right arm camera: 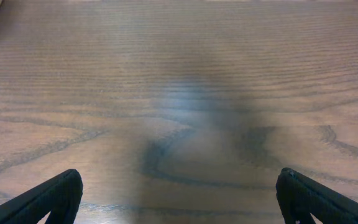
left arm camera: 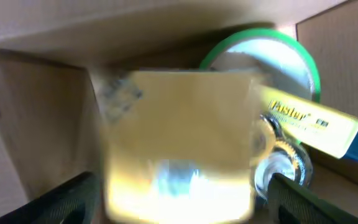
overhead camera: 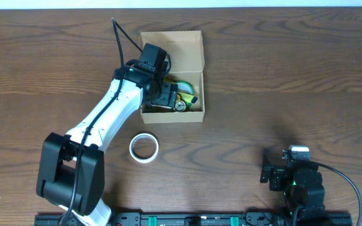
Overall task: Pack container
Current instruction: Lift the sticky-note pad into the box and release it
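The container (overhead camera: 190, 47), a tan cardboard box with its flap lid open at the back, sits at the table's centre-left. My left gripper (overhead camera: 162, 94) reaches down inside it. In the left wrist view its fingers (left arm camera: 182, 205) are spread wide, with a blurred yellow square pad (left arm camera: 179, 143) between them that does not look clamped. Next to the pad in the box lie a green-rimmed tape roll (left arm camera: 266, 59), a yellow tube with a blue cap (left arm camera: 316, 121) and a shiny metal piece (left arm camera: 284, 158). My right gripper (right arm camera: 179, 199) is open and empty over bare wood at the front right (overhead camera: 275, 172).
A white tape roll (overhead camera: 144, 148) lies on the table in front of the box, beside my left arm. The box walls (left arm camera: 36, 118) stand close around the left gripper.
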